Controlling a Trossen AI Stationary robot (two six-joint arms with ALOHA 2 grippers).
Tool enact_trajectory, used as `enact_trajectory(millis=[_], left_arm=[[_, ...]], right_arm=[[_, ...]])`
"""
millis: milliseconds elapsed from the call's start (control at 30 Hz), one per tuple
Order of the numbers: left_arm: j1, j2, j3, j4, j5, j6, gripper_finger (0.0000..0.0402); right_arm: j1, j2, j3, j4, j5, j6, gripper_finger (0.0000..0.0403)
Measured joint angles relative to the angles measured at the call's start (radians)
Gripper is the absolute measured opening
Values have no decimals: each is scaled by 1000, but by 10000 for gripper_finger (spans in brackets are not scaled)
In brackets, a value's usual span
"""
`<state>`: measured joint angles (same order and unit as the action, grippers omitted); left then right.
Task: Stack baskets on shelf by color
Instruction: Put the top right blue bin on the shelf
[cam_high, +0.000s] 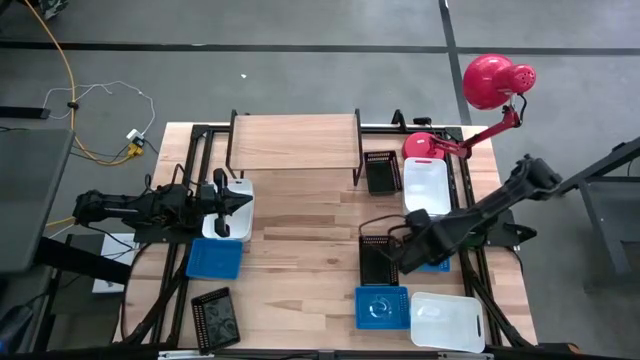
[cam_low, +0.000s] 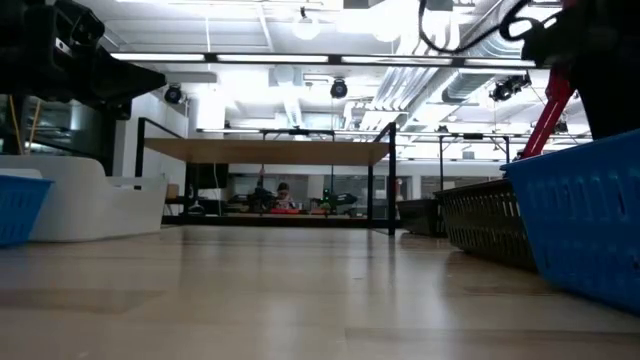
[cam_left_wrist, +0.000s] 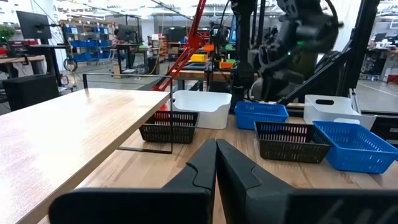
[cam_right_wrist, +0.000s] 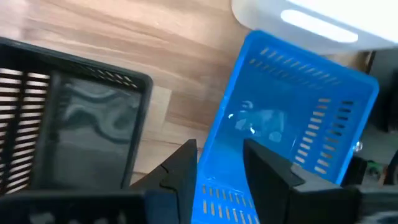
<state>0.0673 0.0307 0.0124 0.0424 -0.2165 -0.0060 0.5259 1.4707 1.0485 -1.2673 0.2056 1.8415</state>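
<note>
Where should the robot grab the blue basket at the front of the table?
Probably the thin top rim of the blue plastic rectangular basket, coming straight down from above. It sits upright with its open side up, so the jaws can straddle one wall.

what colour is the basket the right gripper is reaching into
Blue, with slotted sides. The right gripper is still above the blue basket's near wall; the right wrist view shows it best.
</note>
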Motion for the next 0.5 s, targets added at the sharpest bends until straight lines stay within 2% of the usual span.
enact_trajectory(millis=[333,500], left_arm=[[0,0,0,0,0,0,1],[0,0,0,0,0,0,1]], right_arm=[[-9,144,-1,7,4,40,119],[-9,221,-1,10,61,67,119]])
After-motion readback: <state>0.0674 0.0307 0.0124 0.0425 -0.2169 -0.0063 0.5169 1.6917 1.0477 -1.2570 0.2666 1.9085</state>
